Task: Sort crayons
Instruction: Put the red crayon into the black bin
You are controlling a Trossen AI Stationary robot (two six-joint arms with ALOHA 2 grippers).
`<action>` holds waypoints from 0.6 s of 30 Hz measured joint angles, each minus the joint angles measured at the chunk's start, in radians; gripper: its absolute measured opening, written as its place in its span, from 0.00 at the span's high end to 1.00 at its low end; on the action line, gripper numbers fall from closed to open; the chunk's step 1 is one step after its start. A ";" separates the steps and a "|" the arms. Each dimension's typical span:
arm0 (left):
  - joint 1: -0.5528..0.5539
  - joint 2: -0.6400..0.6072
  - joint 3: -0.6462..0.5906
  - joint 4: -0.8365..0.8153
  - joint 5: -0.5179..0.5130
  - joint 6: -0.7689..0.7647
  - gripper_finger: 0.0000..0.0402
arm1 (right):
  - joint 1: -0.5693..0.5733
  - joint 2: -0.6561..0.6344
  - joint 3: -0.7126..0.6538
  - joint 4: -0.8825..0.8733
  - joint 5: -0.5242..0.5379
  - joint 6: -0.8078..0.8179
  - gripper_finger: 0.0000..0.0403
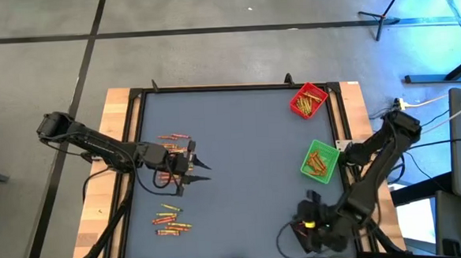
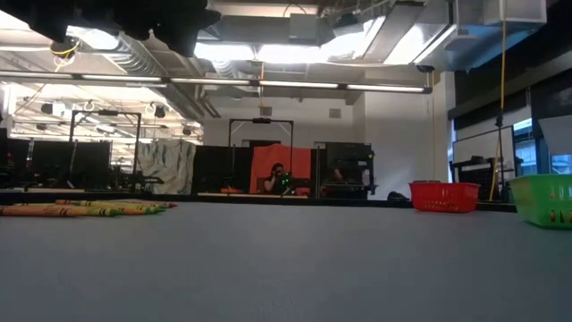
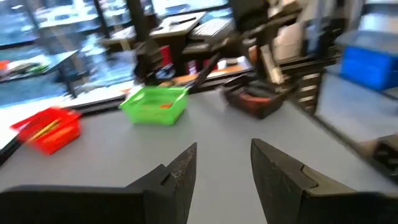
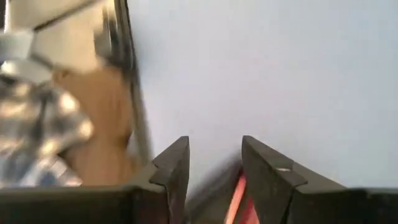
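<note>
left gripper (image 1: 203, 167): fingers apart, empty, beside crayons (image 1: 173, 138) near table's left edge | right gripper (image 4: 214, 163): parted, empty, near front-right corner

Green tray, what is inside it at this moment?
The high view shows the green tray holding a small heap of crayons, orange and reddish. How many there are, and whether more lie beneath the top ones, cannot be seen.

Thin red, orange and yellow crayons (image 1: 172, 219) lie flat in loose clusters on the left of my worktop (image 1: 240, 168), one bunch nearer the front, another (image 1: 173, 137) farther back, more heaped in the red tray (image 1: 309, 100) and green tray (image 1: 320, 161) at right.
</note>
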 joint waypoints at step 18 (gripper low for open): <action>0.177 0.000 0.030 -0.417 -0.364 -0.068 0.66 | -0.413 -0.001 0.021 -0.011 0.330 -0.769 0.65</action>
